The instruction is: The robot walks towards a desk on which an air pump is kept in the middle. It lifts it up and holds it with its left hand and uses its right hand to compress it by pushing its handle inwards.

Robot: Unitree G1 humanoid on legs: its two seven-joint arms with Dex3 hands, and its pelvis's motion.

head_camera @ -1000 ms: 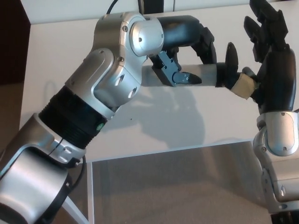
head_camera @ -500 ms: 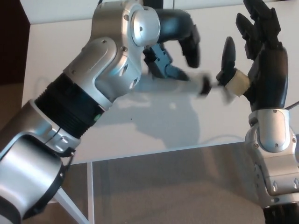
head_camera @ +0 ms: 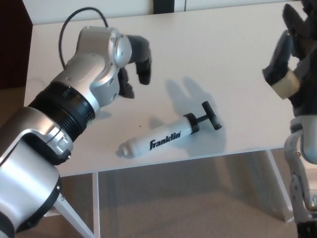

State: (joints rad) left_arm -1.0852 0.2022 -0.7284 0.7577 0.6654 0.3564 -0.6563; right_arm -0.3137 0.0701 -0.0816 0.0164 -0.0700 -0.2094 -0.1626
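Above the white desk (head_camera: 233,44), the black left hand (head_camera: 136,64) hung released, fingers apart, grasping nothing. The black right hand (head_camera: 292,59) was cut off by the frame's right edge, its thumb and fingers spread and holding nothing. The white cylindrical air pump with black T-handle (head_camera: 166,139) lay on its side near the desk's front edge, well apart from both hands, bare desk all around it.

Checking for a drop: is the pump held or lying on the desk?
Lying on its side on the desk; the air pump touches neither hand.
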